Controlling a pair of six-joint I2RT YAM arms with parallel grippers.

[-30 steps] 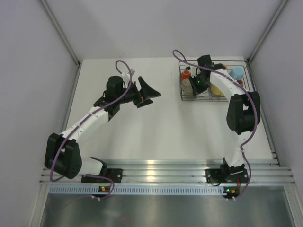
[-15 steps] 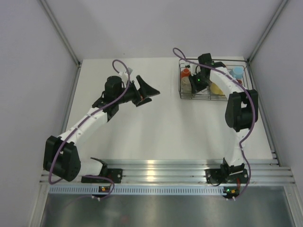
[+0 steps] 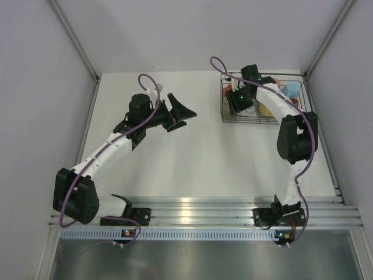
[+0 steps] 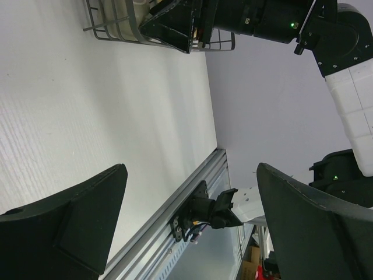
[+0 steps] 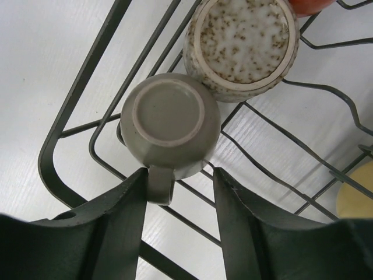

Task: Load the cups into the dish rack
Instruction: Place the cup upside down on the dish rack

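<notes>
- Top external view: every cup I can make out sits inside the rack [image 3: 250,119] at the far right of the table [image 3: 192,151]. The blue cup [image 3: 291,88] and yellow cup [image 3: 268,109] are plain to see there.
- The right arm covers the rack's left part in this view, so the cups cannot be counted from above.
- The right end effector [image 5: 179,175] is parted. Its fingers stand on either side of the handle of the grey cup [image 5: 169,125], with a gap on one side, so they are not clamping it.
- That grey cup rests bottom-up on the wires in a corner of the rack, touching a speckled cup [image 5: 242,44] that is also bottom-up.
- The left end effector [image 4: 189,169] is wide open and empty, hovering over bare table well apart from the rack.
- Judgement: loading looks close to done. This cup seems placed, and what remains is to lift the right arm away and confirm that none is missing.
- Only the right wrist view shows the two upturned cups and the freed handle. It also catches slivers of the orange cup [image 5: 309,6] and the yellow one.
- Only the top view shows both arms and the whole table.
- The left wrist view adds a low side look at the rack's edge under the right arm, too cropped to show cups clearly.
</notes>
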